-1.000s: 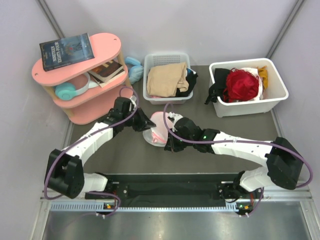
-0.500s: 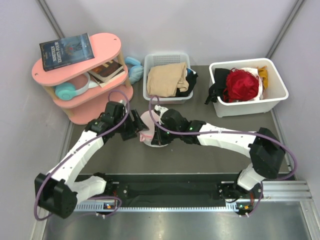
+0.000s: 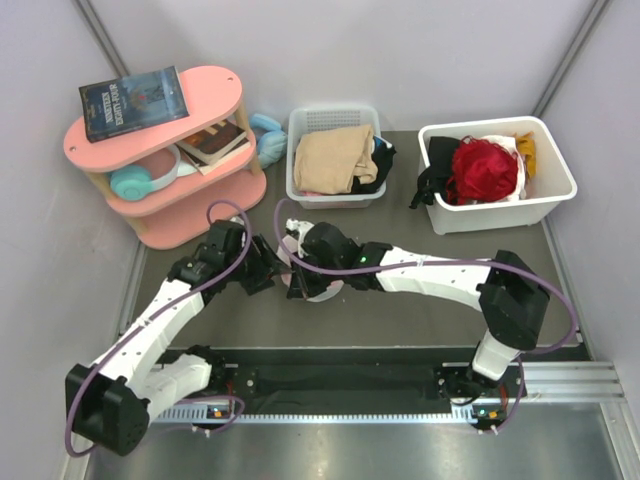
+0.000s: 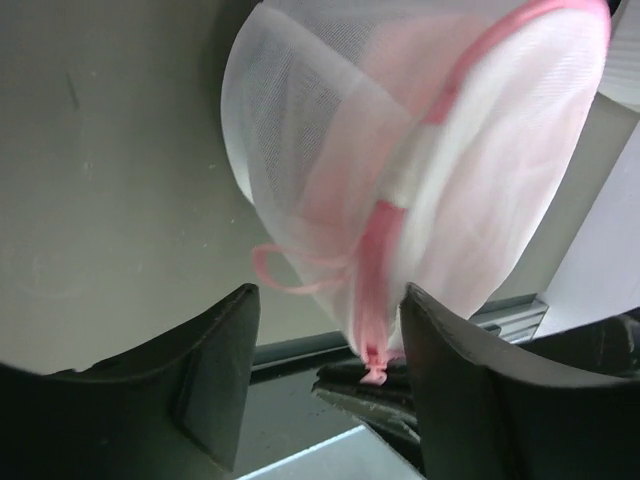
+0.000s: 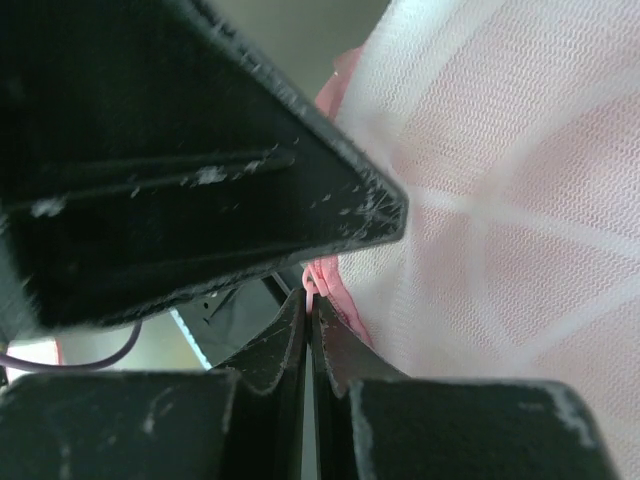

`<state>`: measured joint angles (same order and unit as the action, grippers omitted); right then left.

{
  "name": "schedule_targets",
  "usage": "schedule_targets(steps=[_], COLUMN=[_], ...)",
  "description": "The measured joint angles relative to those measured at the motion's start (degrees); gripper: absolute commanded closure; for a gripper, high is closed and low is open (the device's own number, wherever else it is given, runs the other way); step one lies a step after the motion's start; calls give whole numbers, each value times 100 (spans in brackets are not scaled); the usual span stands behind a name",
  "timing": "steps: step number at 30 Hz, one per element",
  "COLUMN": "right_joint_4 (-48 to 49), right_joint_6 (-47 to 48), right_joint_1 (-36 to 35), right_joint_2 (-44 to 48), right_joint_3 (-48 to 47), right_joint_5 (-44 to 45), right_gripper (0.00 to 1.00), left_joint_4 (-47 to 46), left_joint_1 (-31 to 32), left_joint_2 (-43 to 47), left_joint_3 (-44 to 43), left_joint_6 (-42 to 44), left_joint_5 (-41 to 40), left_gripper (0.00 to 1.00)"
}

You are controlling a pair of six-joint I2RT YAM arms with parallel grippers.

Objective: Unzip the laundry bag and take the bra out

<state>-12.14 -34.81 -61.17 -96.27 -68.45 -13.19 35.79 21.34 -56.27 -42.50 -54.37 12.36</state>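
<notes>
The laundry bag [image 3: 296, 250] is a white mesh pouch with pink zipper trim, held off the mat between both grippers. In the left wrist view the bag [image 4: 400, 150] hangs with its lower rim between the spread jaws of my left gripper [image 4: 328, 295], which is open. My right gripper [image 5: 310, 300] is shut on the pink zipper pull [image 5: 318, 275] at the bag's lowest point; the pull also shows in the left wrist view [image 4: 373, 375]. From above, the left gripper [image 3: 272, 268] and right gripper [image 3: 303, 278] sit close together. No navy bra shows in any view.
A pink three-tier shelf [image 3: 160, 160] with books and blue headphones stands at the back left. A white basket [image 3: 333, 155] holds beige clothing. A white bin [image 3: 495, 175] at the back right holds a red garment and a black one.
Both grippers and the bag have moved left, the left gripper also toward the near edge. The right arm has stretched further left, still at the bag's rim.
</notes>
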Motion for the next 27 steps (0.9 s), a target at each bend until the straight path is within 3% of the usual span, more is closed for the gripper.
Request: schedule_targets(steps=[9,18,27], right_joint_4=[-33,-81,-267], right_joint_6=[28,-13,-31], right_joint_1=[-66,-55,348], right_joint_2=[57,546,1781], right_joint_3=[42,654,1698], right_joint_5=[44,361,763], right_gripper=[100,100,100], left_joint_4=[-542,-918,-1012], left_joint_1=[0,0,-243], left_joint_2=[-343,-688,-988], left_joint_3=[0,-11,-275], left_joint_6=[-133,-26,369], left_joint_5=[-66,179,603], left_gripper=[98,100,100])
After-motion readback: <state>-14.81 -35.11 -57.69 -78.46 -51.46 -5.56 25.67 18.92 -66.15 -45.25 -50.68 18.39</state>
